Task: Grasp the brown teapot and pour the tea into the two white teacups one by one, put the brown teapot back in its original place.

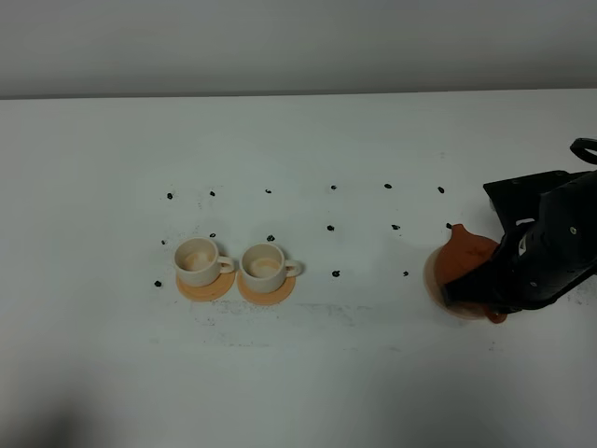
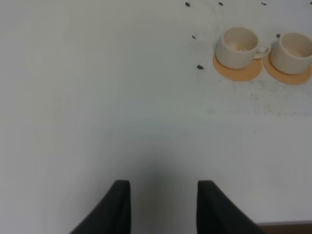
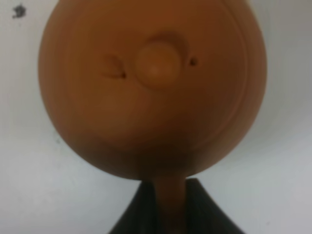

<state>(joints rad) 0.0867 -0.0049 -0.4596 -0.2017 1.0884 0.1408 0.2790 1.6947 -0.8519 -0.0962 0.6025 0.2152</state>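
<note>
The brown teapot [image 1: 464,257] sits at the right of the table on its original place, a pale disc whose rim [image 1: 430,278] peeks out at its left. My right gripper [image 1: 469,291] reaches over it. In the right wrist view the teapot [image 3: 151,87] is seen from above with its lid knob, and the right gripper [image 3: 171,189] is shut on the straight side handle. The two white teacups [image 1: 195,261] [image 1: 263,266] stand side by side at centre-left. The left wrist view shows the cups [image 2: 237,46] [image 2: 294,51] far from my left gripper [image 2: 163,187], which is open and holds nothing.
Each cup rests on an orange coaster [image 1: 207,288] [image 1: 268,292]. Small black marks [image 1: 331,227] dot the white tabletop between the cups and the teapot. The left arm does not show in the exterior view.
</note>
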